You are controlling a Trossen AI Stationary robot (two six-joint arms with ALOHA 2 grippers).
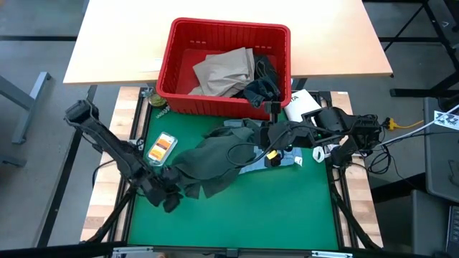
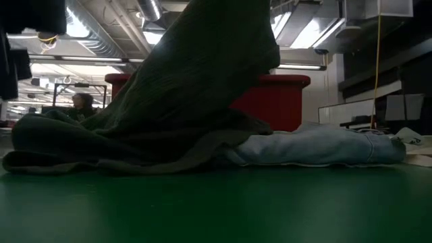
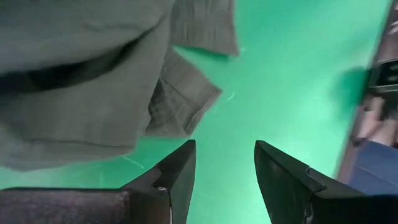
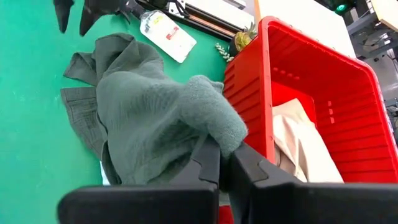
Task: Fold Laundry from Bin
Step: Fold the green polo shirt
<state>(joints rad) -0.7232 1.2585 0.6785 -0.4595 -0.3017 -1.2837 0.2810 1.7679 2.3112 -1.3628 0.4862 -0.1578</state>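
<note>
From above, the green garment (image 1: 215, 161) lies spread just in front of the bin (image 1: 224, 68), tan trousers (image 1: 226, 72) inside. The right gripper (image 4: 224, 163) pinches its raised fold; the left gripper (image 3: 224, 180) gapes empty, probably reaching for a corner next.

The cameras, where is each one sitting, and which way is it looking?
High view: above the table, looking straight down on the red bin, dark green garment and both arms.
Low view: at tabletop height, looking level across; no arm shows.
Left wrist view: on the left arm, looking past its open left pincer at the mat.
Right wrist view: on the right arm; right pincer shut on the garment.
All four views share the green garment.
</note>
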